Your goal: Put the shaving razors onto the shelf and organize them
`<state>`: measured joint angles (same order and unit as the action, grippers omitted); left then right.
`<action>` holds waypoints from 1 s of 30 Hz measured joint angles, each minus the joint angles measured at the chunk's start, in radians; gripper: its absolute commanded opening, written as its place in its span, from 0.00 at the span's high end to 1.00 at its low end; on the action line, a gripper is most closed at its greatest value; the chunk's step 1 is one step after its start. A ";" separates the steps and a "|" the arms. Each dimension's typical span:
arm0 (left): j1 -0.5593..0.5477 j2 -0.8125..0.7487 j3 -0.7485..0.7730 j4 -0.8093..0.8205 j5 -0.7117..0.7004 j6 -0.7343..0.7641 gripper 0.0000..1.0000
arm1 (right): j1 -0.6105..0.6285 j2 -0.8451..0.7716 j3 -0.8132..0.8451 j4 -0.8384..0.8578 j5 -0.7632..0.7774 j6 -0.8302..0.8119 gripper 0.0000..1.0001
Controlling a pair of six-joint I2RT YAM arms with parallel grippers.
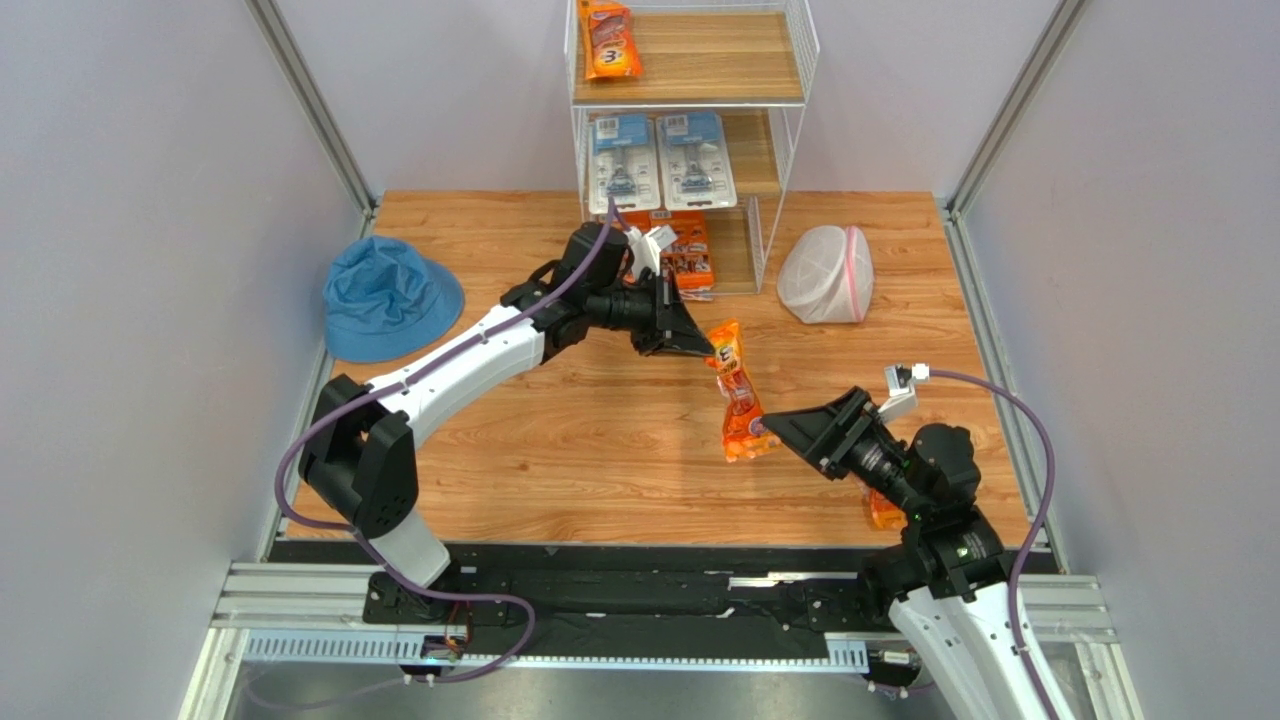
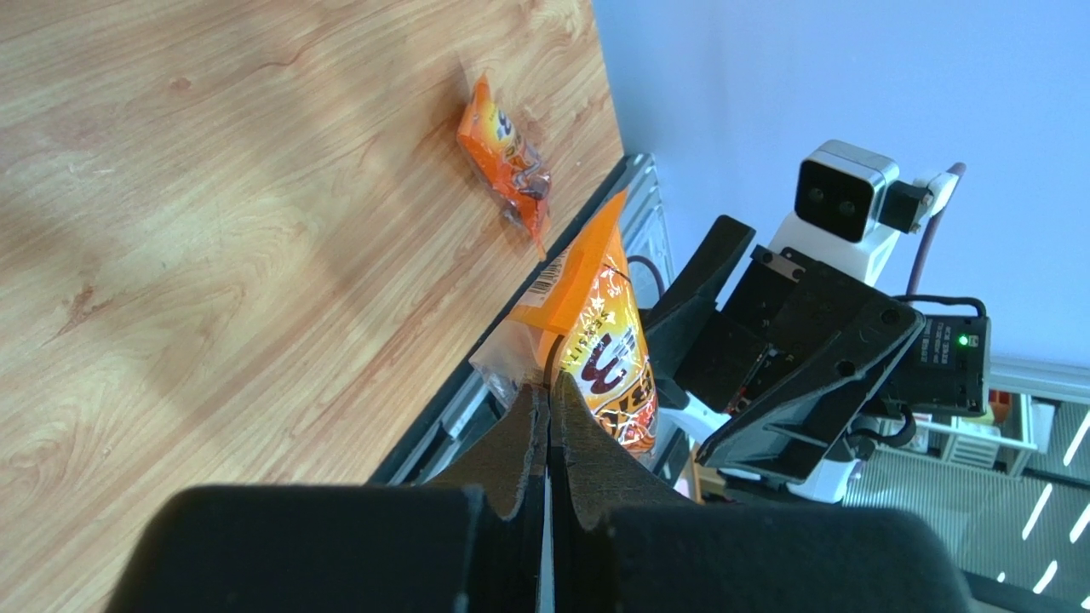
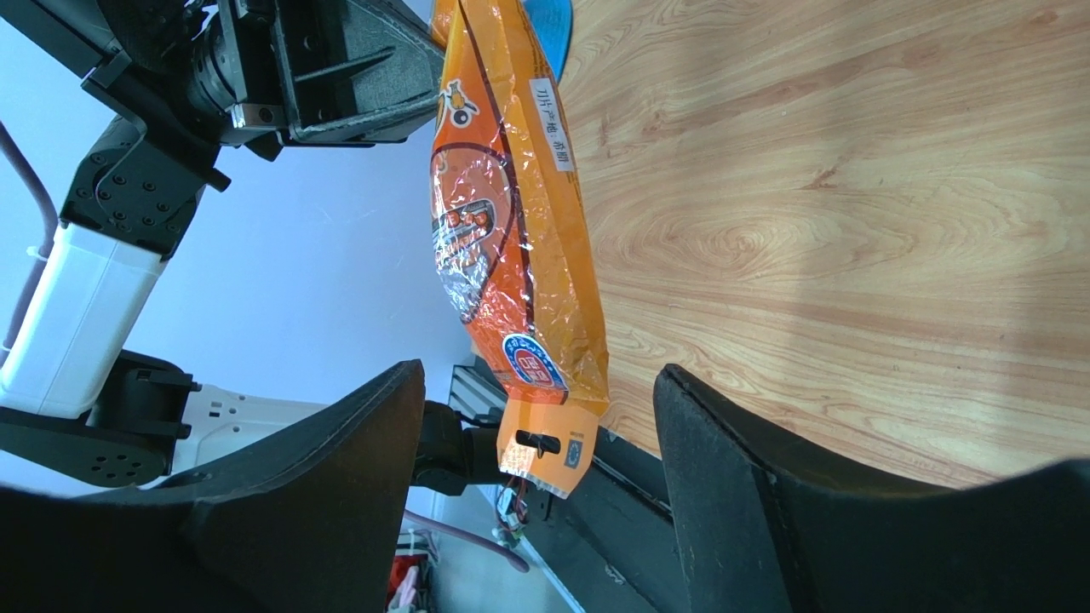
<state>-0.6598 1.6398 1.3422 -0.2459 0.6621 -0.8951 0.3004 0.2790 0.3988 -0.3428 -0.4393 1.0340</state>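
So your left gripper (image 1: 706,347) is clamping tight on the top end of the long orange bag (image 1: 738,398), jaws pressed together on the edge of the plastic. The bag is hanging in the air over the table (image 1: 496,450), a bit toward 3 o'clock from the middle of the top view, with its length running roughly from 12 down to 6. Your right gripper (image 1: 774,428) is sitting at the bag's lower end, reaching in from about 4 o'clock. Its fingers (image 3: 320,485) are standing wide apart, one on each side of the bag's tab. The right wrist view is showing a gap on both sides, so it's not gripping anything. The shelf (image 1: 721,60) is standing at 12 o'clock and is holding an orange pack (image 1: 609,41) on the top board, two white/blue blister cards (image 1: 661,162) side by side on the middle one, and orange multi-packs (image 1: 688,255) at the bottom. One loose orange pack (image 1: 884,510) is lying on the table at about 4 o'clock, right by your right arm. The blue bucket hat (image 1: 388,297) is sitting at 9 o'clock and the white mesh bag (image 1: 827,275) at 2 o'clock, just beside the shelf.
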 measured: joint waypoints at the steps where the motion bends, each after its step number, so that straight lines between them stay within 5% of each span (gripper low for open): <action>1: 0.000 0.000 0.000 0.002 0.001 0.000 1.00 | 0.000 0.000 -0.001 0.001 0.000 0.001 0.31; 14: 0.000 0.000 -0.032 0.099 0.040 -0.048 1.00 | 0.000 -0.039 -0.180 0.220 -0.040 0.124 0.42; 20: -0.014 0.000 -0.032 0.127 0.046 -0.064 1.00 | 0.000 -0.027 -0.180 0.321 -0.047 0.141 0.64; 23: -0.026 0.001 -0.032 0.134 0.045 -0.066 1.00 | 0.001 -0.002 -0.180 0.356 -0.062 0.151 0.87; 28: -0.027 0.001 -0.032 0.140 0.043 -0.065 0.96 | 0.005 0.012 -0.180 0.361 -0.070 0.156 0.99; 30: -0.027 0.001 -0.032 0.138 0.042 -0.060 0.86 | 0.005 0.010 -0.180 0.360 -0.070 0.154 1.00</action>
<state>-0.6872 1.6405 1.3098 -0.1081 0.7036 -0.9550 0.3058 0.2886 0.2192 0.0170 -0.5095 1.1885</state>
